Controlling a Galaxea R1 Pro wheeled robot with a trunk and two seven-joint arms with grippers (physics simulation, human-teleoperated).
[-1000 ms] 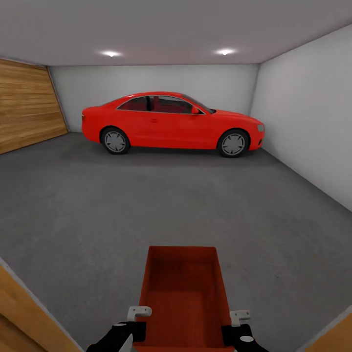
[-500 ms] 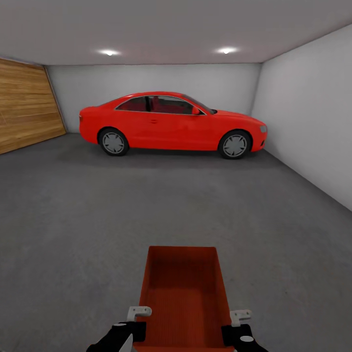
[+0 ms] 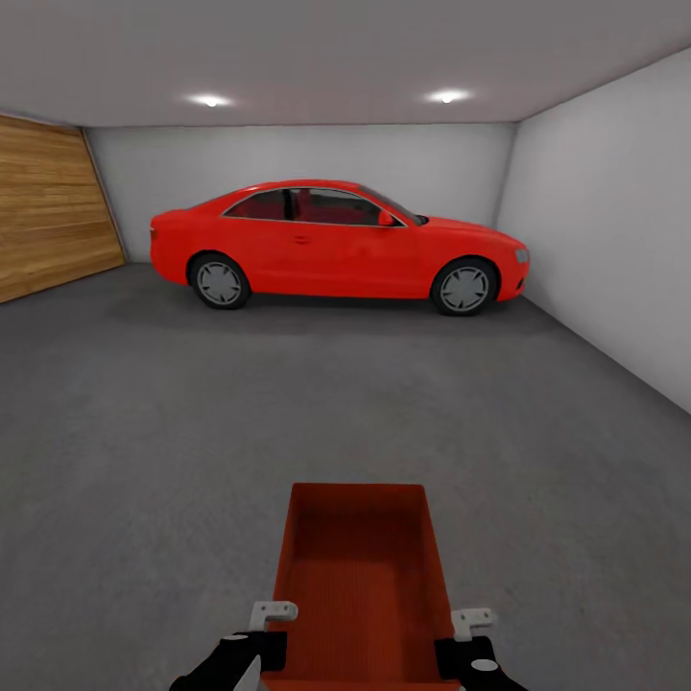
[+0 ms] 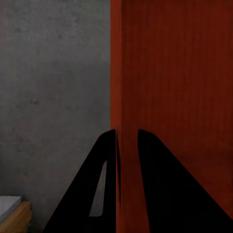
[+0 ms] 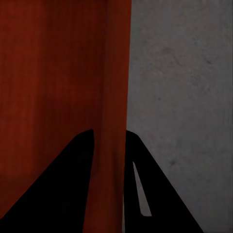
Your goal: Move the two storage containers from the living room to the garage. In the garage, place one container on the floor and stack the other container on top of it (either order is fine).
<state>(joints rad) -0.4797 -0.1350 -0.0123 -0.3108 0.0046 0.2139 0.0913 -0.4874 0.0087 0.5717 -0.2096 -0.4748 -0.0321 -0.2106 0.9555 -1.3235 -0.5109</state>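
1. Orange-red storage container (image 3: 357,585) is carried low in front, above the dark grey floor (image 3: 144,432).
2. Left gripper (image 4: 127,138) is clamped on its left wall, one finger on each side.
3. Right gripper (image 5: 109,138) pinches the right wall likewise.
4. Red car (image 3: 336,245) stands at the white back wall (image 3: 307,154); wood panelling (image 3: 48,211) at left.

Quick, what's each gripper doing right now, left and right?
Left gripper: shut on the left wall of the orange-red container.
Right gripper: shut on the same container's right wall.
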